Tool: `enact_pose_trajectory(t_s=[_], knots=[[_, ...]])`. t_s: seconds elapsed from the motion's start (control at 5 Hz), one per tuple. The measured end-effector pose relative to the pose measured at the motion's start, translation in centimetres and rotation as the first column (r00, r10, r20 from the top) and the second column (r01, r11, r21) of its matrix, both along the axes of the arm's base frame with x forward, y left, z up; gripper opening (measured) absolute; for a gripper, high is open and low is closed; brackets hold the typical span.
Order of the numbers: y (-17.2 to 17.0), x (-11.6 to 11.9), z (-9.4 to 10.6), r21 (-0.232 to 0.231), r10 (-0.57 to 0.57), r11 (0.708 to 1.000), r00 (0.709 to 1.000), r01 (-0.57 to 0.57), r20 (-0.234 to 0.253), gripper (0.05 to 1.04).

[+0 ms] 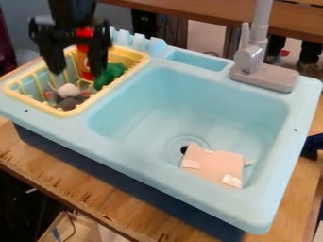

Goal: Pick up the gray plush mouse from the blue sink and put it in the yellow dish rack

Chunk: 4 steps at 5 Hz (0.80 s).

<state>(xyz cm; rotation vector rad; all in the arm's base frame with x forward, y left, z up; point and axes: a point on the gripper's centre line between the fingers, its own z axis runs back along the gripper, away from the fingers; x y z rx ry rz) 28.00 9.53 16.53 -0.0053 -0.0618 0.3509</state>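
Observation:
The black gripper (77,70) hangs at the upper left, over the yellow-rimmed dish rack (140,60), its two fingers spread apart. A red bottle (84,59) stands in the rack, seen behind and between the fingers; whether they touch it I cannot tell. To its right lies a green object (112,74). Nearer the rack's front is a small grey and white plush-like object (69,94) with pink parts. A flat pink piece (214,165) with pale patches rests on the sink floor, beside the drain.
The light-blue sink (195,101) has a grey faucet (252,59) at its back right. A row of blue prongs (137,40) rises behind the rack. The unit stands on a wooden table (95,194). Below the front left is an open box (71,229).

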Motion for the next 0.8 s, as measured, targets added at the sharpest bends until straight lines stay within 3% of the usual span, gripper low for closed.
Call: enact_pose_trajectory(t_s=[0.2, 0.4, 0.8], knots=[[-2.9, -0.6, 4.1, 0.046, -0.104, 0.994, 0.994, 0.103, 0.039, 1.001], [-5.9, -2.2, 6.2, 0.094, -0.226, 0.970, 0.974, 0.225, 0.008, 1.001], [-11.7, -3.7, 3.8, 0.067, -0.406, 0.906, 0.903, 0.418, -0.139, 1.001]])
